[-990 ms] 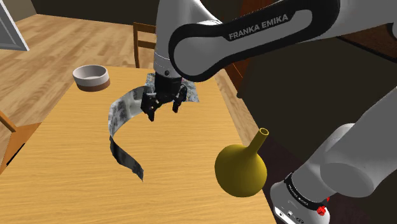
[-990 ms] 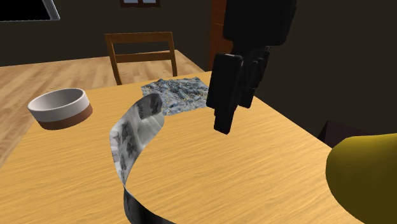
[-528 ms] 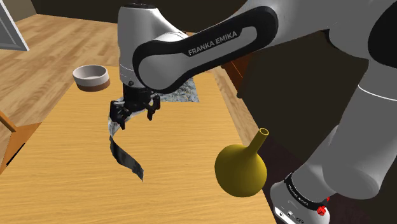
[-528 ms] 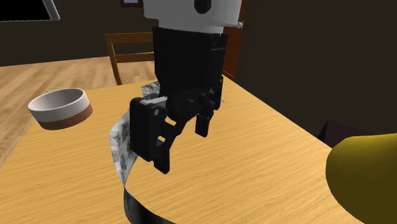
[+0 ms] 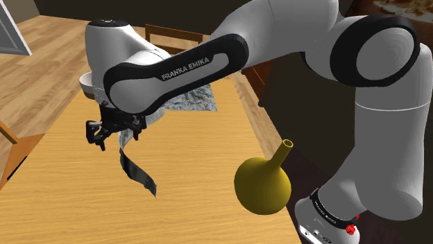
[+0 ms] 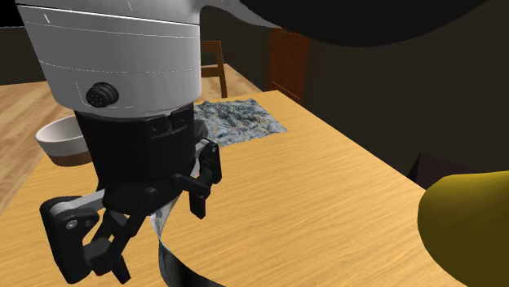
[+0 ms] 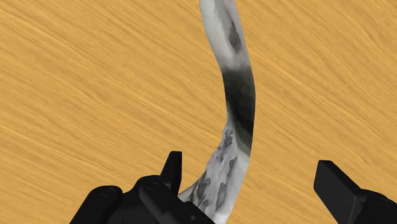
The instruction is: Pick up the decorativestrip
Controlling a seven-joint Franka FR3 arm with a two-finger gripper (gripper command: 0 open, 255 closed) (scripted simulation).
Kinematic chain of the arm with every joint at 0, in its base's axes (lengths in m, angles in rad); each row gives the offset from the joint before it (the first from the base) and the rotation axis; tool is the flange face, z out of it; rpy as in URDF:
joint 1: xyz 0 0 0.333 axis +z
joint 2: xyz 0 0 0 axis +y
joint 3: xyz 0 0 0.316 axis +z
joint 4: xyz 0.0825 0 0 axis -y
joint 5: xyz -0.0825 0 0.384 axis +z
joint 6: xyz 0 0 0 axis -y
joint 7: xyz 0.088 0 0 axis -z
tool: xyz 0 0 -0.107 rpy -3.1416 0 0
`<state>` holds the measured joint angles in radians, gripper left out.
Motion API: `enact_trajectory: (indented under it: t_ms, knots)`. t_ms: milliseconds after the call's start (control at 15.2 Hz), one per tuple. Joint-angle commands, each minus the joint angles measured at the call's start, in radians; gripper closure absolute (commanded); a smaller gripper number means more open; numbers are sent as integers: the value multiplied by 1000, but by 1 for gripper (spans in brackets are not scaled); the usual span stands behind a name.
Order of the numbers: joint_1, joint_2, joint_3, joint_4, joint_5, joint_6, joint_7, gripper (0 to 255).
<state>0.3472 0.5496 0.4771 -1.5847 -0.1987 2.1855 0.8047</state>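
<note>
A: Status, left to right?
B: Shoulder view: white bowl (image 6: 53, 139) at far left of wooden table (image 5: 208, 173), mostly behind the arm. Next, gripper (image 5: 118, 136) low over the table, spread wide, clamping nothing.
A: And the target?
B: Curled grey-and-white decorative strip (image 5: 139, 173) standing on edge on the table, under the gripper. In wrist view, running between the parted fingers, nearer one of them. Further right, mottled grey mat (image 5: 201, 100), then yellow gourd vase (image 5: 262, 184).
</note>
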Motion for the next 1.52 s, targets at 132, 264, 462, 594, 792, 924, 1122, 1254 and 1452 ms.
enact_trajectory:
  t_ms: [132,264,462,594,792,924,1122,1254,1452]
  knots:
    - [10,31,-9,-6,-14,36,10,0]
    - [13,44,-14,-14,-20,56,12,0]
    - [15,54,-17,-20,-25,72,14,0]
    - [14,53,-17,-19,-25,71,14,255]
    - [15,54,-17,-19,-25,70,14,255]
    - [15,54,-17,-18,-25,70,14,255]
    - [15,54,-17,-20,-25,72,14,255]
    - [12,41,-13,-13,-19,52,12,255]
    - [9,22,-6,1,-10,22,8,255]
